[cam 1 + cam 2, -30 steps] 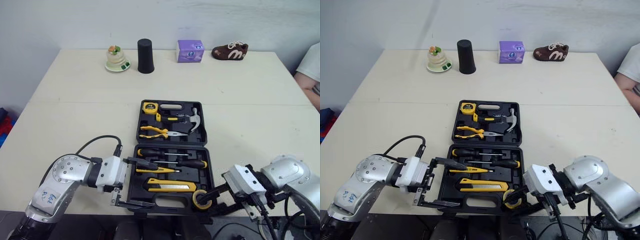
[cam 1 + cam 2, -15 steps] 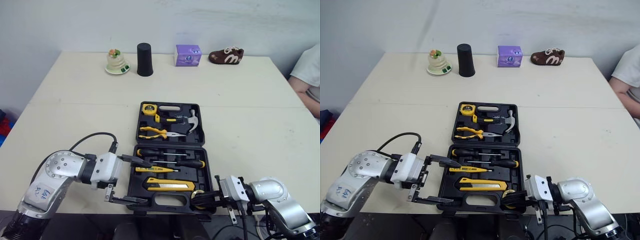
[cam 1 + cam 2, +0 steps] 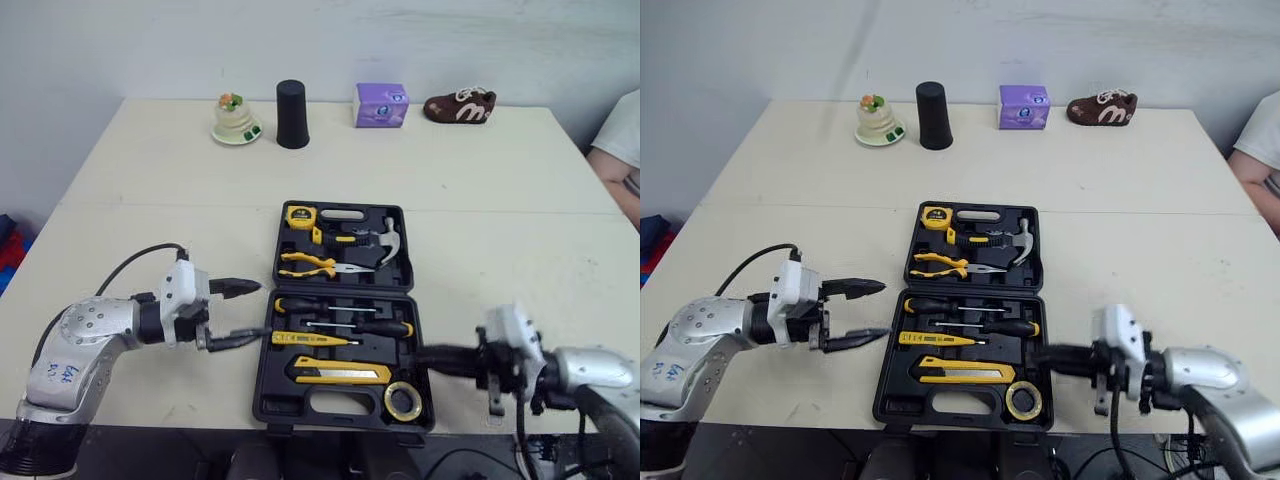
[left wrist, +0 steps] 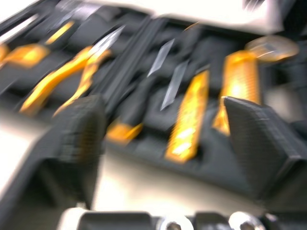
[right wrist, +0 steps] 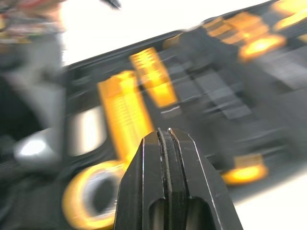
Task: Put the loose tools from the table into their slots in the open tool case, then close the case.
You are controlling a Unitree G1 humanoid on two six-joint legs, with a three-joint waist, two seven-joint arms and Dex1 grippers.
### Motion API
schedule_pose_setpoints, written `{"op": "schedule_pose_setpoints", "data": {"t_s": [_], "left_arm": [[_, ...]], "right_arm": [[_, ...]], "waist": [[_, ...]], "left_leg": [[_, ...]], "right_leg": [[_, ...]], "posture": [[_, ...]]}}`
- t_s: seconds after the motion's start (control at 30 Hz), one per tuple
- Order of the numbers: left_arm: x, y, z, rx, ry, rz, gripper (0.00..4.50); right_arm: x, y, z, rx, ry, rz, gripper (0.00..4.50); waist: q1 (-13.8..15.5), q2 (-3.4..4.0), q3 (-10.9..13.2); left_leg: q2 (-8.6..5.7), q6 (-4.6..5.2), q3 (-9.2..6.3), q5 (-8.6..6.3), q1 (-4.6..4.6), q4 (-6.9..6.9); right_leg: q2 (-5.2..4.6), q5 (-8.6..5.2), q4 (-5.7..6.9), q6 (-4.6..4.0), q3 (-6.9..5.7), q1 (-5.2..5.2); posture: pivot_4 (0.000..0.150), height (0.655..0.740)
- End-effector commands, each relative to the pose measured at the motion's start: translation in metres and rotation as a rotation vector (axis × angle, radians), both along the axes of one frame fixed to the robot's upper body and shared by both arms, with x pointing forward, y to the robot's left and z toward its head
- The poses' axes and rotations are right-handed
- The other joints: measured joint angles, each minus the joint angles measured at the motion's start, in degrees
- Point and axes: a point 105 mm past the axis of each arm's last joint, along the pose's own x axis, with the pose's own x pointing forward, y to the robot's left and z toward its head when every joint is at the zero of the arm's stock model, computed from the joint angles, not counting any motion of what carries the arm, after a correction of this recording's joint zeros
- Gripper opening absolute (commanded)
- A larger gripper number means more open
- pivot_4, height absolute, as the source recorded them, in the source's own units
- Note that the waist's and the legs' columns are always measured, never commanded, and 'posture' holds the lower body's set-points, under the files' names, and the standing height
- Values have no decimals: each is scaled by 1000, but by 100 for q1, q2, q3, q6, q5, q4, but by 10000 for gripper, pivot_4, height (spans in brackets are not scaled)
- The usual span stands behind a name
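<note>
The open tool case (image 3: 340, 320) lay midway along the table's (image 3: 500, 180) front edge. The left jaws stood wide apart and empty beside its left wall. The right jaws were pressed together, empty, by its right wall, probably flanking it for closing. Two screwdrivers (image 3: 300, 305), one knife (image 3: 340, 374) and one tape roll (image 3: 389, 401) sat slotted.

We've backed both arms off the case (image 3: 262, 392). Left fingers (image 3: 240, 287), wide apart, now hang over the bench (image 3: 150, 200) just beside its left edge. Right fingers (image 3: 445, 358) moved off the tape (image 3: 389, 402), pulled back to the right edge, and they're pressed together now.
</note>
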Motion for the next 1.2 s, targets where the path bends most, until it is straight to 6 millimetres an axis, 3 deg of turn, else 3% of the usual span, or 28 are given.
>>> {"op": "schedule_pose_setpoints", "data": {"t_s": [0.03, 0.1, 0.17, 0.37, 0.5, 0.7, 0.97, 1.2], "left_arm": [[20, 9, -2, 40, -8, 111, 19623], [27, 8, -14, 73, 42, 150, 9698], [33, 6, -22, 90, 69, 176, 342], [48, -4, -34, 70, 95, 246, 342], [46, -22, -45, 89, 145, 178, 342], [47, -46, -44, 67, 137, 118, 342], [72, -64, -46, 100, 95, 147, 342], [80, -54, -46, 113, 85, 184, 342]], "right_arm": [[20, -32, -9, -156, -97, -150, 0], [32, -59, -25, -252, -101, -253, 0], [38, -63, -35, -294, -73, -262, 0], [62, -49, -46, -346, -88, -271, 0], [77, -31, -55, -333, -90, -228, 0], [92, -7, -45, -288, -135, -185, 0], [109, -12, -36, -291, -158, -219, 0], [113, -21, -38, -306, -112, -221, 0]], "waist": [[13, -3, -1], [15, -2, -1], [6, -1, -1], [-47, 3, 4], [-25, 0, 5], [-22, -1, 5], [4, -1, 5], [0, -1, 5]], "left_leg": [[-1, 0, 0, -2, -2, 1], [-6, 6, -3, -5, -15, 6], [-17, 17, 0, -6, -38, 13], [-7, -19, 22, 16, -57, 24], [-9, -40, 25, 36, -57, 19], [-11, -45, 24, 53, -50, 24], [-43, -15, 13, 72, -57, 31], [-49, -7, 15, 78, -59, 26]], "right_leg": [[0, 0, -4, 0, -2, 0], [-5, 2, -14, 4, -9, -2], [-11, 8, -21, 15, -8, -15], [4, 10, -12, 29, 7, -43], [9, 9, 16, 29, 13, -66], [4, 12, 53, 31, 18, -71], [-21, 34, 55, 52, 18, -67], [-28, 42, 52, 59, 21, -69]], "posture": [[1500, 7400], [1500, 7400], [1500, 7400], [1500, 7400], [1500, 7400], [1500, 7400], [1500, 7400], [1500, 7400]]}}
